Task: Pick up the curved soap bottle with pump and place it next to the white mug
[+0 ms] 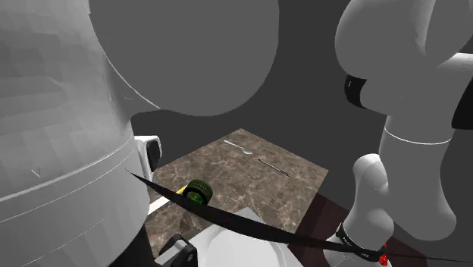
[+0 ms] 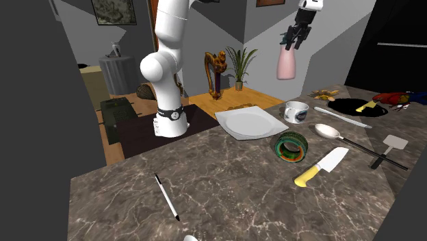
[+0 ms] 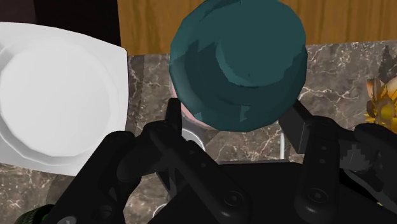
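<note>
The tool (image 2: 295, 41) pinches the pink soap bottle (image 2: 286, 66) by its teal pump top (image 3: 238, 63), high above the white mug (image 2: 295, 111). A white plate (image 2: 250, 124) lies just beside that mug.

— What's the room like?
— Grey walls (image 2: 133, 41), with a framed picture (image 2: 113, 10) hung high up. Beyond the table (image 2: 226, 185) the floor (image 2: 236, 99) is warm orange wood.
— And the table itself?
— Dark brown marble with pale veins.
— Any furniture?
— A potted plant (image 2: 240, 65) stands on the floor, with a carved wooden piece (image 2: 215, 72) just beside it. Farther back is something grey, possibly a small round side table (image 2: 116, 72); it's hard to tell.
— Light?
— Uneven, with hard shadows.
</note>
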